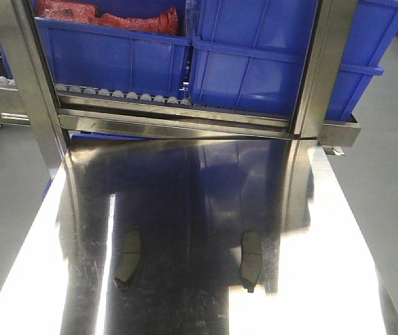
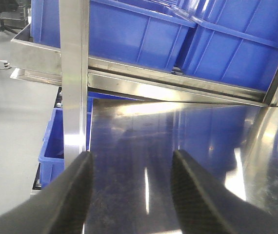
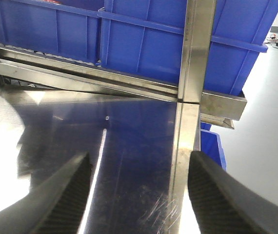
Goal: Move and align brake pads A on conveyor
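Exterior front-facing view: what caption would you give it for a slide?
Two brake pads lie apart on a mirror-like steel table, with blue bins on a roller rack behind.

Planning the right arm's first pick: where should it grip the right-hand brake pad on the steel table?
Mid-length, across its narrow width, probably from straight above. The right-hand brake pad lies flat on the steel table, long axis running toward the rack, so its long edges suit the open right gripper.
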`<state>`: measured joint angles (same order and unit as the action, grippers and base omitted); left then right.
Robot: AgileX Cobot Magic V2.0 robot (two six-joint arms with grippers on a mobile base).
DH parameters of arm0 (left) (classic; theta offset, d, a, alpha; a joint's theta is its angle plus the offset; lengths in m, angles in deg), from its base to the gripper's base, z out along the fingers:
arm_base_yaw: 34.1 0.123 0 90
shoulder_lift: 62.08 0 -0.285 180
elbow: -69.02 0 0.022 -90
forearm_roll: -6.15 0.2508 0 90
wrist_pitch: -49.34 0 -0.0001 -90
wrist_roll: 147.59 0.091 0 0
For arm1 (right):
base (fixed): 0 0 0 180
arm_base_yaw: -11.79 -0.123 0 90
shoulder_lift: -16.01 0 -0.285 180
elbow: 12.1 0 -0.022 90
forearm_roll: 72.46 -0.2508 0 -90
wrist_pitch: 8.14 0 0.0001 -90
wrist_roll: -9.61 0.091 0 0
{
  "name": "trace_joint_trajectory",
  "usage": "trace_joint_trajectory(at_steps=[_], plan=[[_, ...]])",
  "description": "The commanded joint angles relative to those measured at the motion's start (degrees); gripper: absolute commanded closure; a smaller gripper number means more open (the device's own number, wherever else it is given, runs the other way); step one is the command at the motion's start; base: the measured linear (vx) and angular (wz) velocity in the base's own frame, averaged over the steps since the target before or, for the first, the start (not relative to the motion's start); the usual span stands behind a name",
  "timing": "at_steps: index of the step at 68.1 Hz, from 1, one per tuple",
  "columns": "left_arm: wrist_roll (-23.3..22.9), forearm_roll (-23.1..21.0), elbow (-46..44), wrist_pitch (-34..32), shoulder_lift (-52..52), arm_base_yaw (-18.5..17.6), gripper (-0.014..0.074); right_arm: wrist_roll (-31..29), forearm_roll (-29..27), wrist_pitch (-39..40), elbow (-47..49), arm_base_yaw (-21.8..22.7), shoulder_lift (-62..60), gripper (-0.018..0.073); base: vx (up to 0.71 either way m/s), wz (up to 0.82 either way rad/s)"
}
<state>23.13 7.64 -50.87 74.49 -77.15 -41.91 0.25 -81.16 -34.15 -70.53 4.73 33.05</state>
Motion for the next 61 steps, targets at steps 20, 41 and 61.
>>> trace_joint_trajectory(at_steps=[20, 41, 61], plan=[[-0.1, -0.1, -1.5, -4.4, -0.9, -0.1, 0.0245, -0.4, 0.0, 4.2, 1.5, 0.2, 0.8, 0.0127, 0.00, 0.00], [-0.1, -0.1, -1.5, -4.5, -0.9, -0.1, 0.0245, -0.4, 0.0, 4.2, 1.5, 0.2, 0.8, 0.0127, 0.00, 0.00], [-0.9, -0.2, -1.5, -5.4, -0.9, -0.1, 0.0245, -0.4, 0.0, 4.2, 1.5, 0.2, 0.8, 0.0127, 0.00, 0.00]])
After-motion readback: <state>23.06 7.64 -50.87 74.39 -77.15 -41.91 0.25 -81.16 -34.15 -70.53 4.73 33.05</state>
